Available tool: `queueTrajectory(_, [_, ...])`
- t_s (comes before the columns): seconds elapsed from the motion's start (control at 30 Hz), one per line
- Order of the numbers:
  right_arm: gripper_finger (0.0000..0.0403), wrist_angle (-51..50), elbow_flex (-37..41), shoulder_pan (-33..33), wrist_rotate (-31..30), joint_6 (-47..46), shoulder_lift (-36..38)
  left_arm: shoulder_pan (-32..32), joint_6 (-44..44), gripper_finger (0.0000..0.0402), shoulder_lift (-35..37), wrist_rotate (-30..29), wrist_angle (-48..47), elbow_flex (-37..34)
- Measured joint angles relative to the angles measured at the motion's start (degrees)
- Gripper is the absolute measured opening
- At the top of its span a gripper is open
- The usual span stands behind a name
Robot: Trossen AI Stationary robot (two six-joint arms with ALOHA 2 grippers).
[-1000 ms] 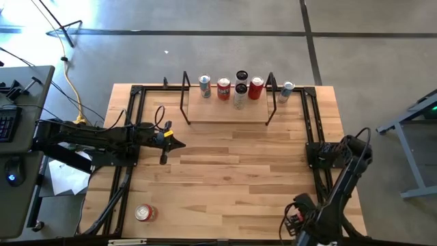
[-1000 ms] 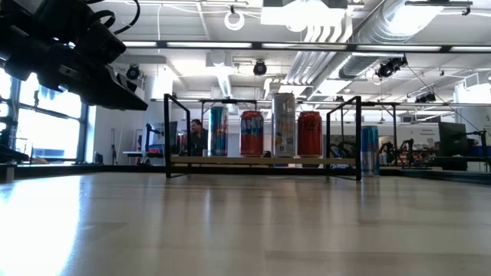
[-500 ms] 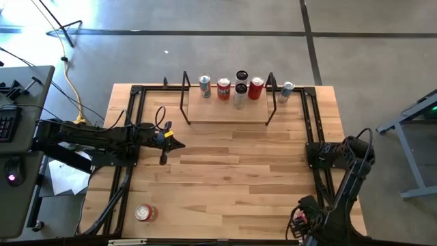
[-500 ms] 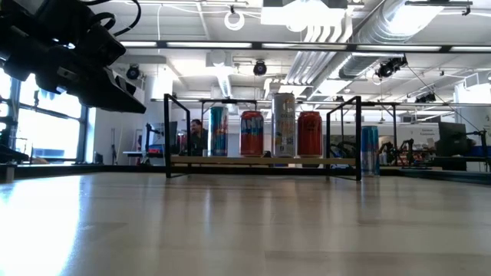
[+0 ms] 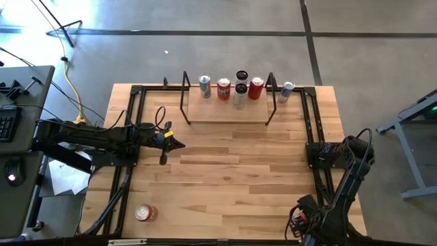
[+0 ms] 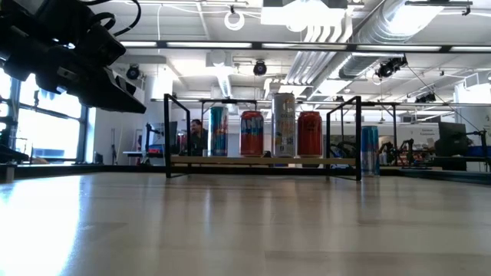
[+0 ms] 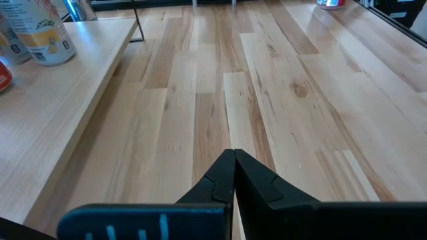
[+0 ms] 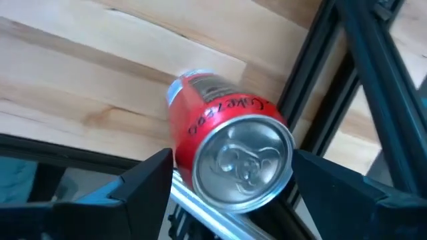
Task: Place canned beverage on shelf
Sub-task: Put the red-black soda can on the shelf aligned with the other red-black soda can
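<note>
Nothing on the counter (image 5: 225, 171) has shifted over the last second; only the right arm at the near right corner has moved slightly, its lower part sitting a little further out of the high view than before. The left arm is unchanged.

The shelf (image 5: 227, 109) stands at the far edge of the counter, a light wooden plank with black rod frames at both ends. On it, in the low view, stand a teal can (image 6: 218, 131), a red can (image 6: 252, 133), a tall pale can (image 6: 284, 126) and another red can (image 6: 309, 133). A blue can (image 6: 370, 150) stands on the counter just outside the shelf's right-hand frame. A further red can (image 5: 144, 213) stands upright near the counter's near left corner, well apart from the shelf.

The left gripper (image 5: 179, 144) hangs above the counter left of centre, in front of the shelf's left end, its jaws pressed together with nothing between them; the left wrist view shows the two dark tips meeting over bare wood.

The right gripper (image 8: 230, 177) is down at the near right corner of the counter, beside the black side rail. Its jaws stand wide apart on either side of a red can (image 8: 230, 150), whose silver end faces the camera. I cannot tell whether the fingers (image 8: 143, 180) actually touch it.
</note>
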State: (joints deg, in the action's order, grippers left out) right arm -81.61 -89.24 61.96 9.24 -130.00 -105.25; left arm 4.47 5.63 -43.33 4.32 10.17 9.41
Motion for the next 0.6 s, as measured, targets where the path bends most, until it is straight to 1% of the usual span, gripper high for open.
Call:
queueTrajectory(0.17, [0.0288,-0.3,-1.2,-0.9,-0.4,1.1,-0.1,0.0,0.0,0.0,0.0,0.0,0.0,0.0])
queueTrajectory(0.3, [0.0288,-2.6,-2.4,-1.3,0.0,1.5,-0.1,0.0,0.0,0.0,0.0,0.0,0.0,0.0])
queueTrajectory(0.4, [0.0288,-4.1,-2.9,-1.2,2.4,1.5,-0.1,0.0,0.0,0.0,0.0,0.0,0.0,0.0])
queueTrajectory(0.47, [0.0288,-4.5,-2.9,-1.1,2.8,1.5,-0.1,0.0,0.0,0.0,0.0,0.0,-0.1,0.0])
queueTrajectory(0.6, [0.0288,-4.0,-2.9,-0.6,-0.2,1.5,-0.1,0.0,0.0,0.0,0.0,0.0,-0.1,0.0])
